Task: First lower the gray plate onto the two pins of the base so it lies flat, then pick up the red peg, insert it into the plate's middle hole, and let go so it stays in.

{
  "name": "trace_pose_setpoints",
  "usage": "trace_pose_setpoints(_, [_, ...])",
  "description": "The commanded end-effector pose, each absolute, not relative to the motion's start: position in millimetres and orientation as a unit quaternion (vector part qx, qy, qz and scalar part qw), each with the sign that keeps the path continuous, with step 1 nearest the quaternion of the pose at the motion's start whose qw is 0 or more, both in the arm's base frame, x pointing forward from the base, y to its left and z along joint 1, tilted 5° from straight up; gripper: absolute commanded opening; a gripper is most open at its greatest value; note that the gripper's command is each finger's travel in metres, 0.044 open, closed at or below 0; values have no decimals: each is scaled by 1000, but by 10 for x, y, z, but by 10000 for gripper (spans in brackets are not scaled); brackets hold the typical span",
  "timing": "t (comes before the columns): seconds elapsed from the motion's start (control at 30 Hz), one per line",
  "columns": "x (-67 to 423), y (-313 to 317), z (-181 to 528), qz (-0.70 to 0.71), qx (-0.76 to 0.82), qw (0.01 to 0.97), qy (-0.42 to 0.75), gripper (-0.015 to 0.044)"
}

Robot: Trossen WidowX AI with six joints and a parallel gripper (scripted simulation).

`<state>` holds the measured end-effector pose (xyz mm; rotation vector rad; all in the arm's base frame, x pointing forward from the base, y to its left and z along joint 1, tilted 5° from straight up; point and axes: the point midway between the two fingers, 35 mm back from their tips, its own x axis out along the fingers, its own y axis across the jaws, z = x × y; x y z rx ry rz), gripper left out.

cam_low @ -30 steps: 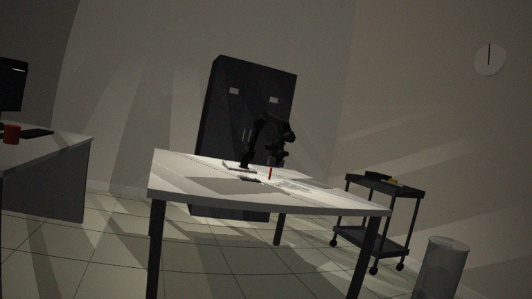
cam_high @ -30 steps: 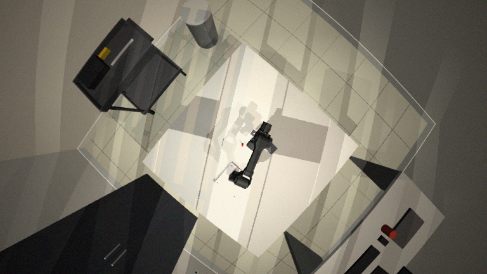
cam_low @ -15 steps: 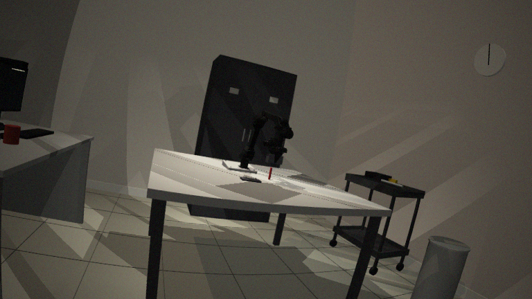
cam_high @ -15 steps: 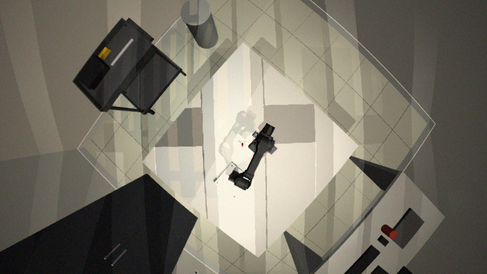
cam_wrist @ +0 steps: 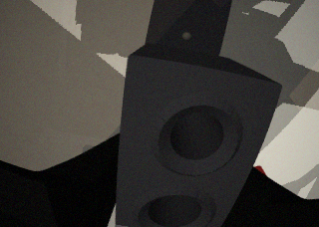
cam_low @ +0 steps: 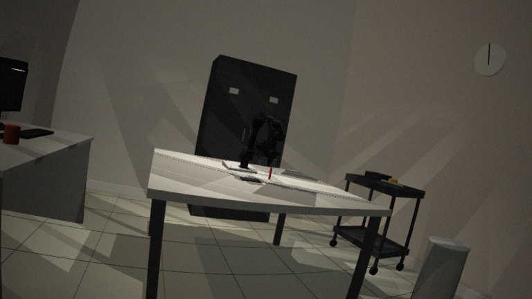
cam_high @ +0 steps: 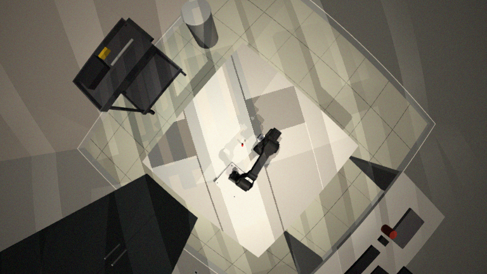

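The gray plate [cam_wrist: 145, 152] fills the middle of the wrist view, with two of its round holes showing. My gripper [cam_low: 271, 160] [cam_wrist: 171, 144] is shut on it; the black fingers are at both sides in the wrist view. The dark base [cam_low: 251, 178] [cam_wrist: 166, 20] lies flat on the table and shows beyond the plate's upper edge in the wrist view, with one pin [cam_wrist: 186, 36] visible there. The plate hides the rest of it; their gap is unclear. The arm covers the base from above. The red peg [cam_high: 242, 144] [cam_low: 270, 173] [cam_wrist: 260, 170] stands upright on the table, mostly hidden in the wrist view.
The arm [cam_high: 261, 161] is mounted beside a thin white board [cam_high: 222, 174] on the white table [cam_high: 258, 244] [cam_low: 204, 192]. A cart [cam_high: 138, 63], a gray bin [cam_high: 206, 33], a dark cabinet [cam_high: 136, 221] and a desk [cam_high: 427, 217] stand off the table. Striped shadows cross the tabletop.
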<state>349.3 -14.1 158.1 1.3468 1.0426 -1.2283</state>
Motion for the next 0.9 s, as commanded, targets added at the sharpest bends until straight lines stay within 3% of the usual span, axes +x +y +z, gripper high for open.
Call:
trace_pose_setpoints(0.0, [3488,-227,1515,-508,557,494,432,0])
trace_pose_setpoints(0.87, [3359,-957,1103,-519,567,483,419,0])
